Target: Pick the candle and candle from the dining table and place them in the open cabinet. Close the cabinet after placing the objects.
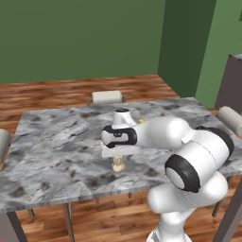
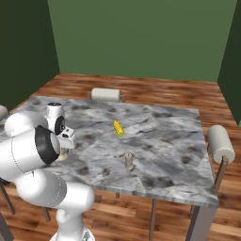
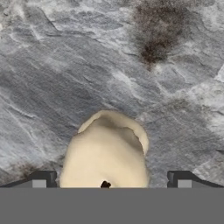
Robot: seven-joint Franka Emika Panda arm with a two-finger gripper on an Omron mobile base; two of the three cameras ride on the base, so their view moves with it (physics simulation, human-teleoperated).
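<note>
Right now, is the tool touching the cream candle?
Apart. The hand view shows the tool open, fingertips standing clear on either side of the cream candle.

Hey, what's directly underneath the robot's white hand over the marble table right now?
The squat cream candle stands on the grey-white marbled dining table, between the open gripper's two dark fingertips. In the left base view the hand covers the candle's top; its flared base shows.

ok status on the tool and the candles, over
Tool open, straddling cream candle, not gripped. Greyish candle upright on dining table, apart. Corn cob lies clear of both.
</note>
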